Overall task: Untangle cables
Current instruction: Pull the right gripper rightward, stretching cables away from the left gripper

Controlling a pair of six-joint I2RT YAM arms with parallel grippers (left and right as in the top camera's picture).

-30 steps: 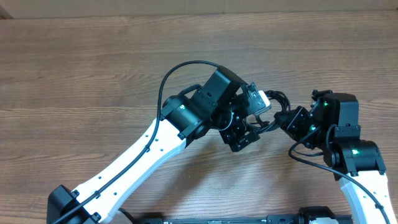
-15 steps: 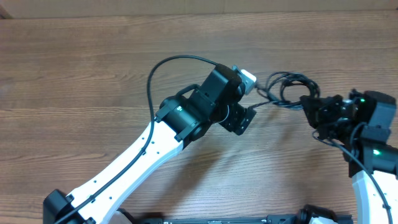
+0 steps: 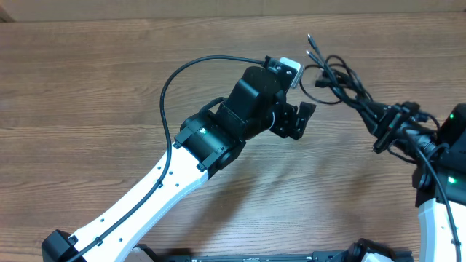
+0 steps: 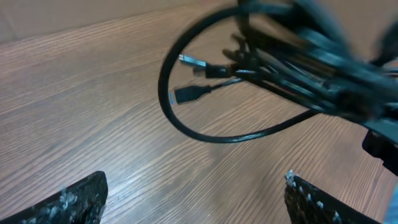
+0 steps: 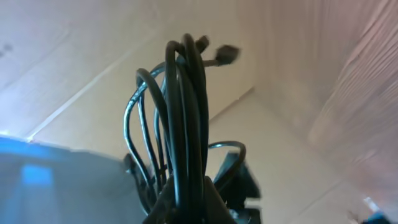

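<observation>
I've dragged tangled bundle of thin black cables (image 3: 336,75) rightward, clamped in black right gripper (image 3: 382,125); black left gripper (image 3: 301,121) stayed open, splayed empty. Knot unresolved.

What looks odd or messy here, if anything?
Only the cables stand out: a tangled black bundle, with loops and plug ends sticking out at different angles, clamped in the right gripper. The left gripper is open and empty beside it. Nothing looks damaged or spilled.

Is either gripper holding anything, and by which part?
Right gripper clamps the cables where their strands bunch together; left gripper is open and empty.
</observation>
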